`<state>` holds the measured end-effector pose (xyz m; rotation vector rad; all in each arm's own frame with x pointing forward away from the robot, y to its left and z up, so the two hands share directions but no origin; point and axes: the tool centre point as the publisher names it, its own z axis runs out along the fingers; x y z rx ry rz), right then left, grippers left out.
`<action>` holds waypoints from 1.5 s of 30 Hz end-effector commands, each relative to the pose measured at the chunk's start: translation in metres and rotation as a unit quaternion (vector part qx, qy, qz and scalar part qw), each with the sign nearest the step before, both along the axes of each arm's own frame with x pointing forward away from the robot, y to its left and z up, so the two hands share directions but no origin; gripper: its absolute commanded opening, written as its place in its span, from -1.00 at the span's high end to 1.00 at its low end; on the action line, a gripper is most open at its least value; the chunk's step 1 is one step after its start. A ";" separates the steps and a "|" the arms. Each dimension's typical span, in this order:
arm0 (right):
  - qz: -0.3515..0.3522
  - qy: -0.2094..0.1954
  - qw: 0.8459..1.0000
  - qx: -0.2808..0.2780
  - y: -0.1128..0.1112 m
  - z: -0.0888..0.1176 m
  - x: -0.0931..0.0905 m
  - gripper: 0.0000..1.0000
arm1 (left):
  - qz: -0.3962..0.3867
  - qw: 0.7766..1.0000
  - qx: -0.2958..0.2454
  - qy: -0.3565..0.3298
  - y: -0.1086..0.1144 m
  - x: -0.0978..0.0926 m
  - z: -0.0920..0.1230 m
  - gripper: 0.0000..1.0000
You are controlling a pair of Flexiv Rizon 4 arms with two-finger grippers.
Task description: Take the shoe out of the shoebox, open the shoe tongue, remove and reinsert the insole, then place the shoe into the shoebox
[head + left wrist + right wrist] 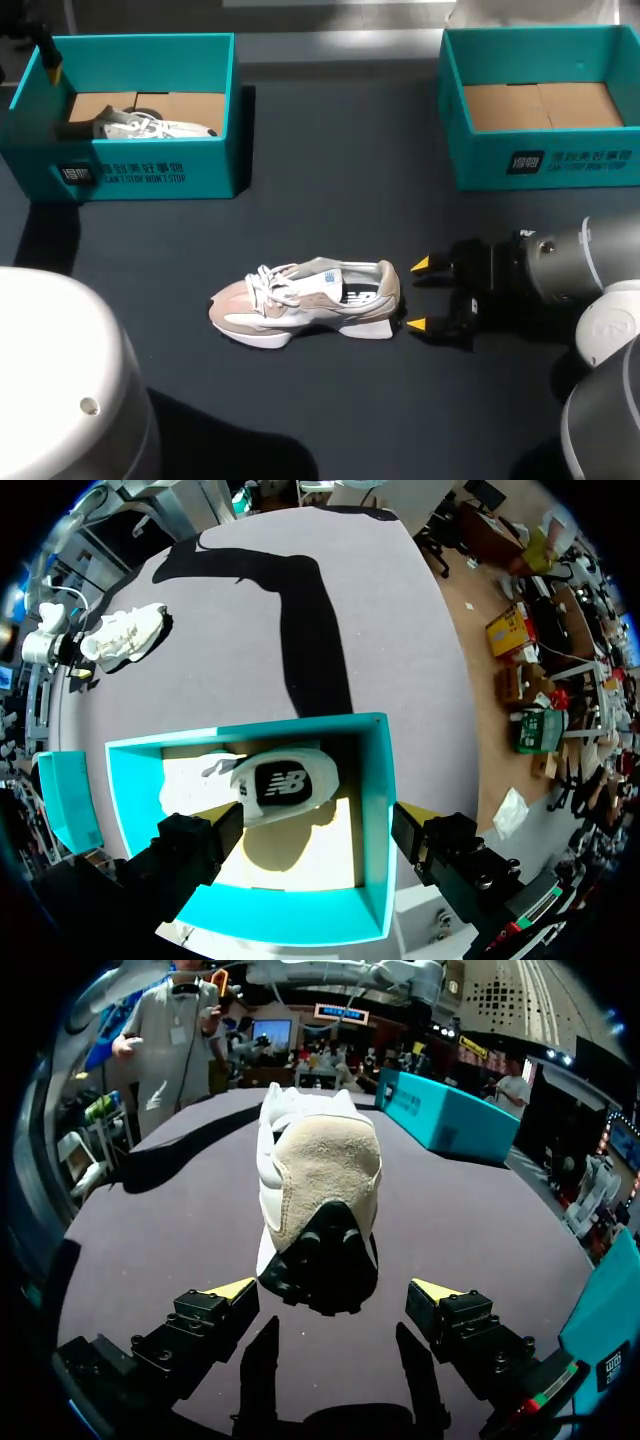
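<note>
A pink and white shoe (pixel 305 300) lies on its sole in the middle of the dark table, toe to the left. My right gripper (pixel 420 295) is open just behind its heel, one yellow tip on either side and neither touching. In the right wrist view the tan and black heel (pixel 320 1200) stands just ahead of the open gripper (pixel 335 1295). My left gripper (pixel 50 65) hangs over the left teal shoebox (pixel 200 170), where a second white shoe (pixel 140 125) lies. Seen from the left wrist, that shoe (pixel 285 785) is below the open fingers (pixel 190 850).
A second teal shoebox (pixel 540 165) stands at the back right with only a cardboard floor showing inside. The right arm's grey body (pixel 580 265) lies low over the table at the right. Dark table (pixel 330 200) stretches between the two boxes.
</note>
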<state>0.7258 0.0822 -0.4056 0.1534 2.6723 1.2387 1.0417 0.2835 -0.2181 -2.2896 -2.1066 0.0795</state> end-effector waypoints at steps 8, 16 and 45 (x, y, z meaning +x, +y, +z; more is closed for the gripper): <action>0.010 0.015 1.000 0.005 0.018 -0.006 0.006 -1.00 | 0.000 1.000 0.001 -0.001 0.000 -0.001 0.000 -1.00; 0.054 0.044 0.997 0.029 0.037 -0.007 0.010 -1.00 | 0.000 1.000 0.001 -0.001 0.000 -0.001 0.000 -1.00; 0.079 0.072 0.990 0.094 0.088 -0.023 -0.001 -1.00 | 0.000 1.000 0.001 -0.001 0.000 -0.001 0.000 -1.00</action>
